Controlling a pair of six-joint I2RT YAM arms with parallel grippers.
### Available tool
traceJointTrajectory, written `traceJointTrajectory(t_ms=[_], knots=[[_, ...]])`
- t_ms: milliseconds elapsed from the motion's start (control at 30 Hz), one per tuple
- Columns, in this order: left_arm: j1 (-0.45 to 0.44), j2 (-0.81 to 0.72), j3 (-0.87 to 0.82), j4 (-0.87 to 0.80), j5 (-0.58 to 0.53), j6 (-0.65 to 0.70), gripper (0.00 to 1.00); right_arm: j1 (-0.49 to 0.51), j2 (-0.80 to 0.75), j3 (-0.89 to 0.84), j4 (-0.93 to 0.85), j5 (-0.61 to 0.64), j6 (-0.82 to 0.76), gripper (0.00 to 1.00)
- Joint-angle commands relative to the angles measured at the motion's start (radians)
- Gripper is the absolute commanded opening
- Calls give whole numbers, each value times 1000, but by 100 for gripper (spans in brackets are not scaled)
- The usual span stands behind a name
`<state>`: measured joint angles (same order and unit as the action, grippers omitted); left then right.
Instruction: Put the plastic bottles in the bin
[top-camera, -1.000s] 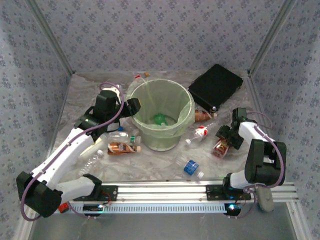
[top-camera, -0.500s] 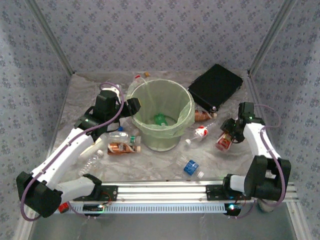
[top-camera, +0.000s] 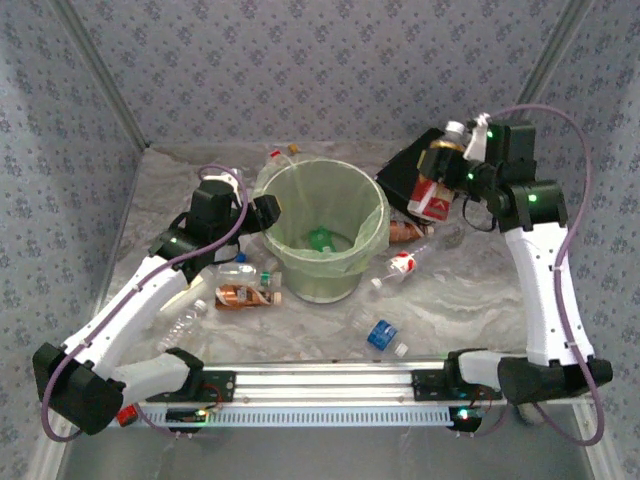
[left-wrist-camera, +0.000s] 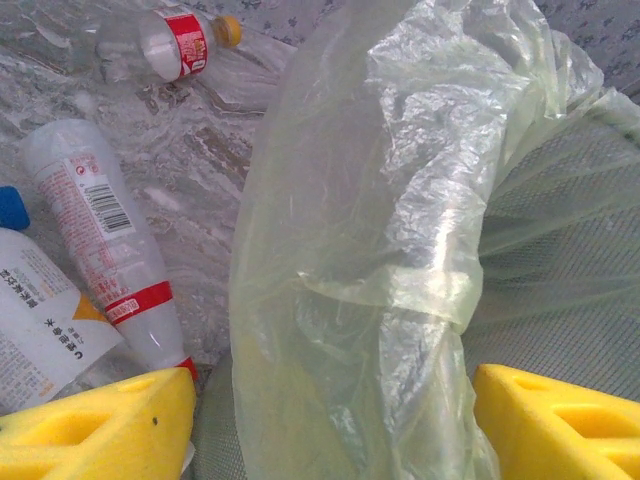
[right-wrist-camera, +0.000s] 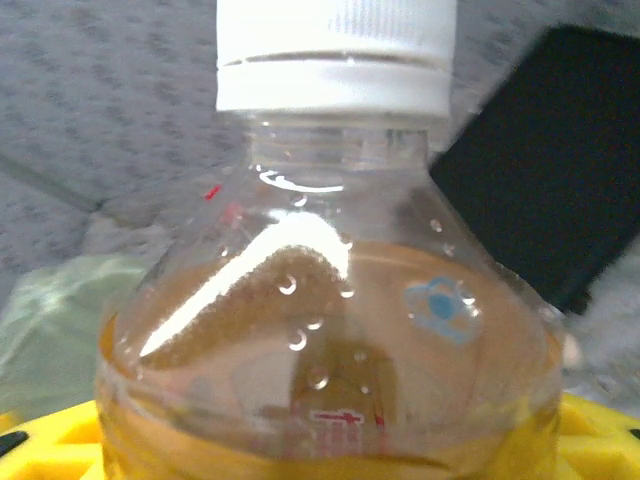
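My right gripper (top-camera: 447, 170) is raised to the right of the bin, shut on a white-capped plastic bottle (top-camera: 432, 193) with a red label. Up close the held bottle (right-wrist-camera: 335, 300) holds amber liquid between my yellow fingers (right-wrist-camera: 600, 430). The pale-green bin (top-camera: 372, 208) stands mid-table with a green item on its bottom. My left gripper (top-camera: 262, 213) straddles the bin's left rim, open, with the bin's liner (left-wrist-camera: 380, 250) between its fingers (left-wrist-camera: 100, 430). More bottles lie on the table: an orange-labelled one (top-camera: 248, 296), a blue-labelled one (top-camera: 378, 333) and a red-and-white one (top-camera: 400, 265).
A flat black box (top-camera: 398, 180) lies back right, under the lifted bottle. A brown bottle (top-camera: 405, 231) rests at its near edge. Clear bottles (top-camera: 185, 322) lie under my left arm, others (top-camera: 280, 153) behind the bin. Patterned walls close three sides.
My right gripper closed on the red-labelled bottle at the table's right and lifted it up and back, to above the black box. The left arm has not moved.
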<state>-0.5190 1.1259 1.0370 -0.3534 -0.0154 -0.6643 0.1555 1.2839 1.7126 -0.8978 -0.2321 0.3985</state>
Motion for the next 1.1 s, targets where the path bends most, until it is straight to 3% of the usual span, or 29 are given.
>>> traceJointTrajectory(t_ms=[0,233,433,633,1067], knots=[[0,21,7,-7,-2,5,73,116,100,142,-89,21,-52,54],[0,30,5,4,8,-13,73,370,340,363,-163,36,-111,54],[-1,31,9,3,1,-17,73,504,507,445,-250,92,-152,53],[-1,31,6,7,-8,-22,73,557,586,355,-228,101,-148,54],[-1,26,2,7,-22,-22,72,551,725,93,-1,38,-86,60]])
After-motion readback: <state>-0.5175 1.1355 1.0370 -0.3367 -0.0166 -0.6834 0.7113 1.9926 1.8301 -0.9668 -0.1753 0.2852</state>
